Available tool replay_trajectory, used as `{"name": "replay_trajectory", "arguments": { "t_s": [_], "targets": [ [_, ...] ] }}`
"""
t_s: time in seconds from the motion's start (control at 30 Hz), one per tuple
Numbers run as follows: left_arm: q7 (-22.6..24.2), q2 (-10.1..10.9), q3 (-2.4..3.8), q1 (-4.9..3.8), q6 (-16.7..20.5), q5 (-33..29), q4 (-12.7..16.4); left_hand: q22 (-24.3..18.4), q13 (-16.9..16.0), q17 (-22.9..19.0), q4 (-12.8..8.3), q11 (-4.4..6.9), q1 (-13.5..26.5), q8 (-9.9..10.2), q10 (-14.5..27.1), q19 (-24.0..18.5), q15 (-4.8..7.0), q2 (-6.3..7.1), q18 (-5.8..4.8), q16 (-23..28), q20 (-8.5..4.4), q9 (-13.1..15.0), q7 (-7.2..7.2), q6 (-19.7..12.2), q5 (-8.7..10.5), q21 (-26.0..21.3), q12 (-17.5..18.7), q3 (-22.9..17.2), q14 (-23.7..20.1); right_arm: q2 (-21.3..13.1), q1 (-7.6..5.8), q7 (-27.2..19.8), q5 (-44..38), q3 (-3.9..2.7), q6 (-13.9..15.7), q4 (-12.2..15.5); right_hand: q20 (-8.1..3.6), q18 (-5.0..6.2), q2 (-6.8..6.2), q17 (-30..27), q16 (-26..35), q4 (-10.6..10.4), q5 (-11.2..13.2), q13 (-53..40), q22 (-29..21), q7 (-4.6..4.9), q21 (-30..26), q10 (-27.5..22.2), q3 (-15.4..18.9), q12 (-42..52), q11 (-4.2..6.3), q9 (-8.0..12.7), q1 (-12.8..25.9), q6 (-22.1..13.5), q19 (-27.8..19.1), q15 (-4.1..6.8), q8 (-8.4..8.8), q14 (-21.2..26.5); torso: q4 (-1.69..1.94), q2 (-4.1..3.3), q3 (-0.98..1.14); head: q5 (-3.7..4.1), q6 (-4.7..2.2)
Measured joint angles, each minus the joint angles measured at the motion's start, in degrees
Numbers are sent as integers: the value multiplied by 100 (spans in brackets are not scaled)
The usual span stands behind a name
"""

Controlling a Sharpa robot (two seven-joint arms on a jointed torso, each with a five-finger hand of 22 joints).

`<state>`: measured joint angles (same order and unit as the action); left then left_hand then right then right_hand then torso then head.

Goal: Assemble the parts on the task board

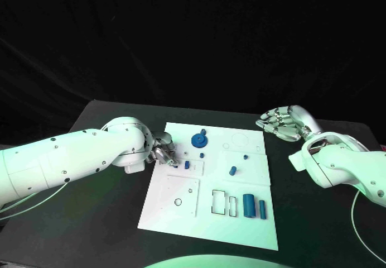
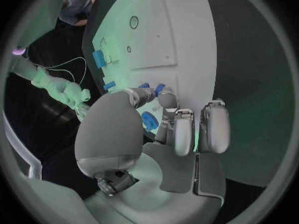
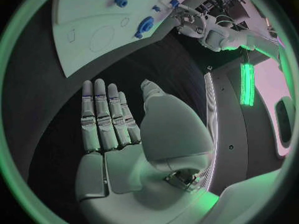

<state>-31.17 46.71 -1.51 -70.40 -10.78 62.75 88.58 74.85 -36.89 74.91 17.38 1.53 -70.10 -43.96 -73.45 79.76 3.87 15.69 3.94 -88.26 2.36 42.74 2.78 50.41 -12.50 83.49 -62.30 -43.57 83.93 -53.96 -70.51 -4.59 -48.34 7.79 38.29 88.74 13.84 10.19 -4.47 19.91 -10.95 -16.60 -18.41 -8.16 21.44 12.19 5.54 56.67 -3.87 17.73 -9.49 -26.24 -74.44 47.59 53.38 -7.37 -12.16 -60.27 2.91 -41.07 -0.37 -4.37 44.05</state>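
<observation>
Black table spreads under the white task board. My left hand sits at the board's edge, fingers curled toward a small blue part just beyond my fingertips; whether they pinch anything I cannot tell. My right hand hovers beside the board, fingers loosely curled and close together, empty. A careless push could knock that part askew, or nudge the blue gear nearby.

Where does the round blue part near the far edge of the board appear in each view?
Head view: round blue part near the task board far edge, right of the left hand.
Left wrist view: just below the centre, beside the thumb.
Right wrist view, beside the drawn circle.
Shared landmark: the left hand.
</observation>
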Motion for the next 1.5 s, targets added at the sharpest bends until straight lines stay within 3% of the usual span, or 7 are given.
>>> {"name": "replay_trajectory", "arguments": {
  "t_s": [0.03, 0.07, 0.27, 0.3, 0.63, 0.93, 1.5],
  "targets": [
    [-2, -4, -1, 1, 0, 0, -5, 10, -6, 0, 0, 0, 45, 0, 0, 12, 0, -10, 0, 0, -12, 2, 0, 0, 0, 0, 0, 0, 0, 0, 0, 0, 2, 0, 0, 0, 0, 0, 0, -10, 19, 9, 0, 12, -8, 0, 0, 0, 9, 0, 0, 6, 0, 0, 0, -11, 0, 11, 0, 0, 1, 0, 0],
    [-4, -10, -1, 1, 0, -1, -11, 11, -10, 0, -231, 10, 76, -2, -10, 20, 3, 0, 0, 0, -20, 3, -3, 3, 2, 0, 0, -230, 3, 0, 0, 0, 5, 0, 0, 0, 18, 0, 0, -22, 29, 9, 0, 29, -20, 0, -14, 0, 24, -24, 0, 6, 0, 0, -17, -11, 0, 10, 0, 0, 0, 0, 0],
    [-22, -37, -1, 2, 1, -4, -46, 11, -19, 0, -288, 59, 300, -11, -63, 41, 50, 13, 0, 0, -41, -40, -43, 62, 55, 22, 0, -238, 8, 0, 0, -1, 21, 0, 0, -2, 36, 0, 0, -61, 82, 14, 0, 85, -61, 0, -45, -21, 45, -24, -21, 19, 0, 0, -36, -31, 22, 31, 0, 1, 0, 4, 0],
    [-25, -46, -1, 3, 2, -6, -58, 11, -19, 0, -481, 60, 385, -13, -64, 40, 67, 19, 0, 0, -41, -51, -45, 64, 63, 22, 0, -431, 20, 0, 0, -2, 24, 0, 0, -2, 41, 0, 0, -64, 86, 16, 0, 91, -65, 0, -58, -21, 48, -24, -21, 19, 0, 0, -41, -31, 22, 31, 0, 2, 1, 4, 0],
    [-41, -88, 3, 8, 7, -20, -124, 11, -69, 0, -514, 73, 524, 2, -93, 62, 84, 13, 0, 0, -62, -134, -87, 127, 74, 22, 1, -398, 2, -1, 0, -2, 42, 0, -1, -4, 41, 0, 0, -108, 152, 15, 0, 150, -110, 0, -82, -41, 80, -46, -41, 27, 0, 0, -83, -51, 22, 93, 0, 2, -3, 15, 0],
    [-58, -97, -4, 22, 0, -27, -153, 10, -156, 0, -120, 93, 608, 39, -112, 82, 84, 10, 0, 0, -82, -223, -196, 299, 69, 22, -7, 346, 2, -1, 0, -2, 53, 0, -3, -5, 82, 0, 0, -172, 223, 9, 0, 223, -176, -2, -113, -62, 136, -68, -61, 40, 0, -40, -123, -74, 45, 142, 0, 3, -2, 20, 8],
    [-82, -101, -5, 26, 5, -45, -182, 9, -232, 0, -55, 92, 806, 106, -111, 101, 83, -191, 1, 0, -102, -340, -156, 318, 53, 22, -23, 1359, 2, -3, 1, -4, 83, 0, -9, -7, 204, 0, 79, -456, 419, 14, 0, 426, -514, -23, -167, -103, 334, -67, -103, 70, -12, -61, -636, -173, 44, 297, -1, 1, 1, 30, 3]
  ]
}}
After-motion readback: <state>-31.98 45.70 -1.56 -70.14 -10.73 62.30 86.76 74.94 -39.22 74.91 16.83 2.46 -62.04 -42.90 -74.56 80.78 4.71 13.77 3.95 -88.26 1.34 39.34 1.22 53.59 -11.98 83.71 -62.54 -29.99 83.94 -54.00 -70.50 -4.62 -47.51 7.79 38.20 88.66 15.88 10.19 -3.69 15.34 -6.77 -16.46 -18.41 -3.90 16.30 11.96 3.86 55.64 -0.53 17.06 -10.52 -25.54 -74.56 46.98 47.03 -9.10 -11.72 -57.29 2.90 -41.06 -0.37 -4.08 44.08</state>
